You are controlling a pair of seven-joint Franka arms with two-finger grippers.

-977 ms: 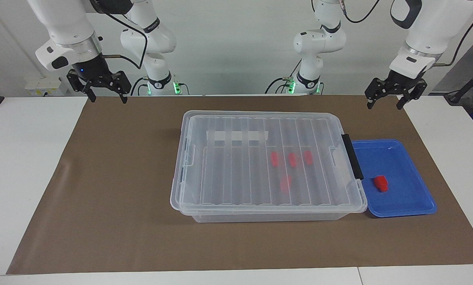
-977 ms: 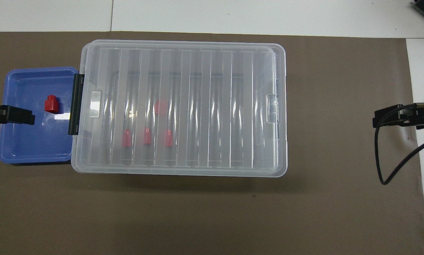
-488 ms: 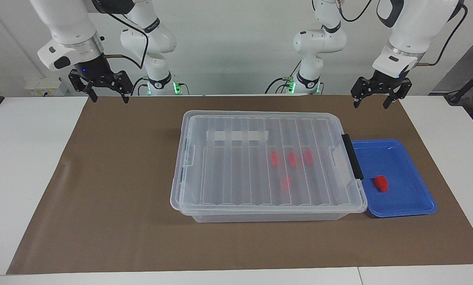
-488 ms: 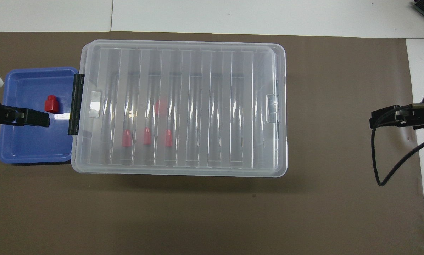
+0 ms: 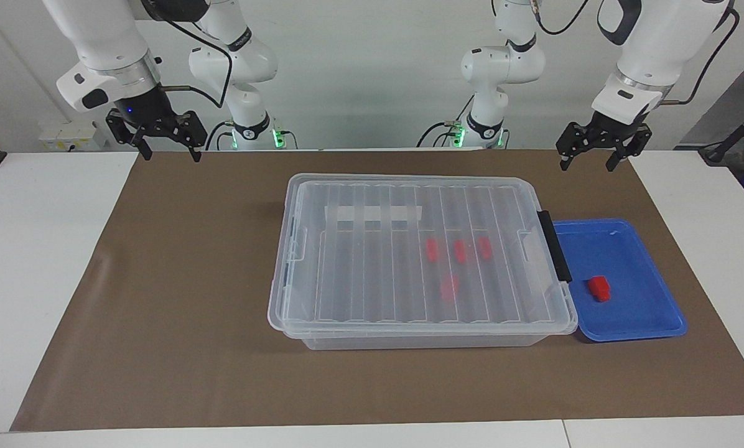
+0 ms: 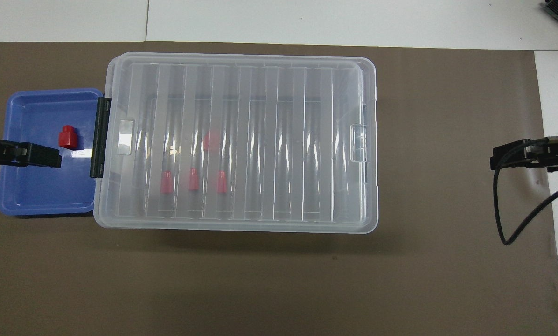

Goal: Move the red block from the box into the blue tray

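The clear box (image 5: 372, 261) stands mid-mat with its ribbed lid on and its black latch (image 5: 553, 247) toward the blue tray (image 5: 642, 317). Several red blocks (image 5: 460, 251) show through the lid. One red block (image 5: 599, 288) lies in the blue tray (image 6: 31, 196), also seen in the overhead view (image 6: 67, 137). My left gripper (image 5: 586, 167) hangs high, open and empty; in the overhead view (image 6: 50, 156) it shows over the tray, touching nothing. My right gripper (image 5: 169, 157) waits high, open and empty, over the mat's right-arm end (image 6: 496, 161).
A brown mat (image 5: 179, 298) covers the white table (image 5: 42, 261). The blue tray touches the box's latch end. A black cable (image 6: 517, 219) loops down from the right gripper.
My left gripper has moved sideways toward the box's latch end, then eased back a little. The right gripper has barely shifted. The box, the tray and the blocks have not moved.
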